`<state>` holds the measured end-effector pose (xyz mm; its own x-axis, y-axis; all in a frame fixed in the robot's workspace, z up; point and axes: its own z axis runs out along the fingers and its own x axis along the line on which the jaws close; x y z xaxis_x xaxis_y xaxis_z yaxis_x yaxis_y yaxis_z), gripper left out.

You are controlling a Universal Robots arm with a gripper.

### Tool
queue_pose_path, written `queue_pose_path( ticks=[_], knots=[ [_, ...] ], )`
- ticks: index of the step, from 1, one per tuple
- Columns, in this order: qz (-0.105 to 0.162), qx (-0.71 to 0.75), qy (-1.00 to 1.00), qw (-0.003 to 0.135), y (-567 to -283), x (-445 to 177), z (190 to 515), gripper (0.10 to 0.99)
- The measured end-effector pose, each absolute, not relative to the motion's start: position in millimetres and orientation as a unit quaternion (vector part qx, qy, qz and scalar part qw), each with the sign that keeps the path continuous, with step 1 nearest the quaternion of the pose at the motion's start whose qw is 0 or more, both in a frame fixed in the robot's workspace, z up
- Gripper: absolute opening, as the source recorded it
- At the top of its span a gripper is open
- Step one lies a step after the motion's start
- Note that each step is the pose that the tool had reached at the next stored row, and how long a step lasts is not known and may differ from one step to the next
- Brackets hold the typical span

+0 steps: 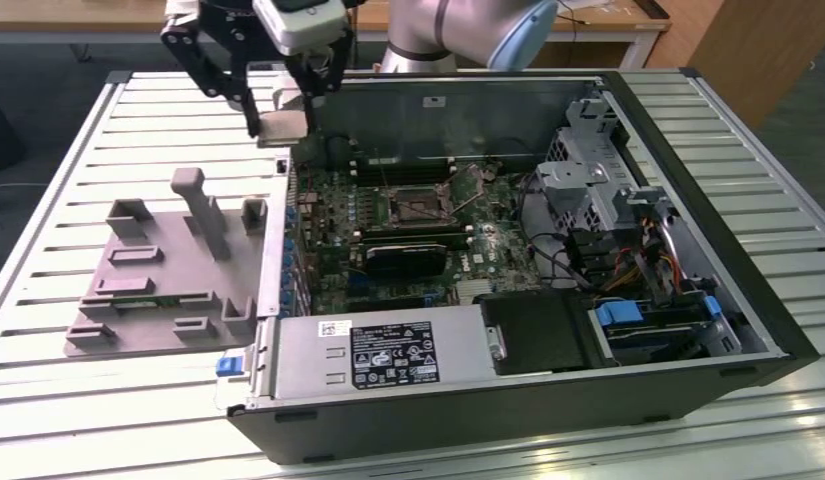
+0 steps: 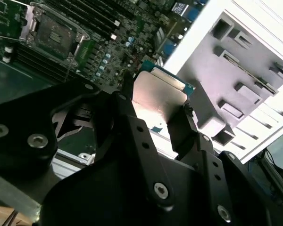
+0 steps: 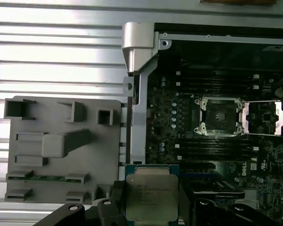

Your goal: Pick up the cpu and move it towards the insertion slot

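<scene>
The cpu [image 1: 284,126] is a flat square chip with a silvery top and a thin green rim. It hangs in the air over the back corner of the open computer case, at the exterior view's left. My gripper [image 1: 284,116] is shut on it, one black finger on each side. In both wrist views the cpu [image 2: 158,92] [image 3: 151,193] sits between the fingers [image 2: 127,106]. The insertion slot [image 1: 419,207] [image 2: 52,33] [image 3: 220,115] lies on the motherboard, its metal frame flipped open around a dark centre. The chip is apart from it, above the case wall.
A grey fixture plate [image 1: 159,275] [image 3: 61,146] with upright posts lies on the slatted table beside the case, with a green memory stick [image 3: 47,178] in it. Inside the case are a black finned block [image 1: 405,258], a power supply [image 1: 372,355] and a drive cage [image 1: 612,200].
</scene>
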<state>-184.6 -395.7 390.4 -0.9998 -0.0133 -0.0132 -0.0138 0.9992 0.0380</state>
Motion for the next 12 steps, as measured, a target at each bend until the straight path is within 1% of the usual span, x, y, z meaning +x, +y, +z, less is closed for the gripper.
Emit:
queue_pose_path(
  ticks=[12],
  knots=[
    [0.019, -0.007, 1.000, 0.005, -395.7, -132.3, 390.4, 0.537]
  ],
)
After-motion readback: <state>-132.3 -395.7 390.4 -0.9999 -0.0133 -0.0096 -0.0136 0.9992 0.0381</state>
